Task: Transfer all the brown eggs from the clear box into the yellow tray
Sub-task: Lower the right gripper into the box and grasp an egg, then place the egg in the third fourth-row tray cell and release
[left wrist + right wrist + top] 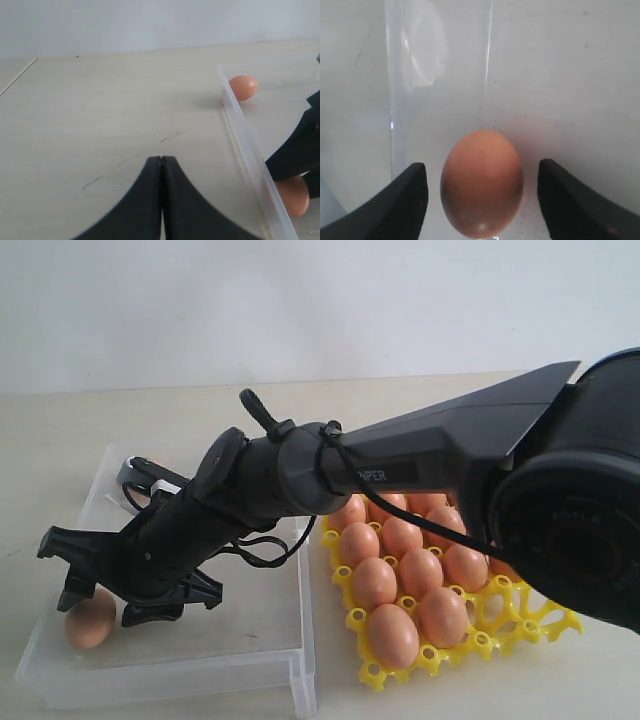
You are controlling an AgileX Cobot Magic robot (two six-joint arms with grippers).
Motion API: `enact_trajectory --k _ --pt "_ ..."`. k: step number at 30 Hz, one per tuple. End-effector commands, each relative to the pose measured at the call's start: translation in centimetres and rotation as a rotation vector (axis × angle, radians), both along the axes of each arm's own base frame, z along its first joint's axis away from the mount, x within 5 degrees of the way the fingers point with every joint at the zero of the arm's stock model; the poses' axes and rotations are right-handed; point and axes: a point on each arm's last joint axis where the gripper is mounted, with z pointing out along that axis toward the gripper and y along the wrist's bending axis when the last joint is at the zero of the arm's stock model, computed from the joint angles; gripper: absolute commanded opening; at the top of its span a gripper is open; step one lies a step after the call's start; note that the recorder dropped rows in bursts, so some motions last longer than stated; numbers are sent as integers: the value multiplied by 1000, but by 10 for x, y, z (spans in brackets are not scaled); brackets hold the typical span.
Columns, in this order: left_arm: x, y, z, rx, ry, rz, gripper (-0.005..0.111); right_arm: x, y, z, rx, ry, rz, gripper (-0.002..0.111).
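One brown egg (90, 622) lies in the near left corner of the clear box (200, 668). My right gripper (103, 602) reaches across into the box and hangs open just over it. In the right wrist view that egg (481, 182) sits between the two spread fingers (412, 197) with a gap on each side. A second brown egg (243, 86) lies farther back in the box. The yellow tray (372, 672) on the right holds several brown eggs (420, 570). My left gripper (161, 159) is shut and empty over bare table beside the box.
The right arm (420, 465) spans the tray and box, hiding the tray's back rows and part of the box. A black cable (270, 550) loops under its wrist. Box and tray stand side by side, nearly touching. A pale wall runs behind the table.
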Motion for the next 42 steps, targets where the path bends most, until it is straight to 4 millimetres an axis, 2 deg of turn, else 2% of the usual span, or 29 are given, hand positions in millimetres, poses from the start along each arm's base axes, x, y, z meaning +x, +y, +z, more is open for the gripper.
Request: enact_trajectory --k 1,12,16,18,20,21,23,26,31,35,39,42 --pt "0 0 2 4 -3 2 0 1 0 -3 -7 -19 11 62" --pt "0 0 2 4 -3 2 0 -5 7 -5 4 -6 18 57" --pt "0 0 2 4 -3 2 0 -4 13 -6 15 5 37 52" --pt "0 0 2 4 -3 2 0 -3 13 -7 14 14 21 40" --pt "0 0 2 4 -3 2 0 -4 13 -6 12 11 27 25" --pt "0 0 2 4 -3 2 0 -3 12 -3 6 -4 38 13" --pt "0 0 2 4 -3 2 0 -2 9 2 0 -31 51 0" --pt "0 0 2 4 -3 2 0 5 1 17 -32 -147 76 0" --pt "0 0 2 4 -3 2 0 17 -40 71 -84 -538 27 0" --pt "0 0 2 4 -3 2 0 2 -98 120 -61 -845 -110 0" --pt "0 0 2 4 -3 2 0 -30 -167 123 -109 -982 -190 0" --pt "0 0 2 4 -3 2 0 -57 -209 116 -194 -1073 -187 0"
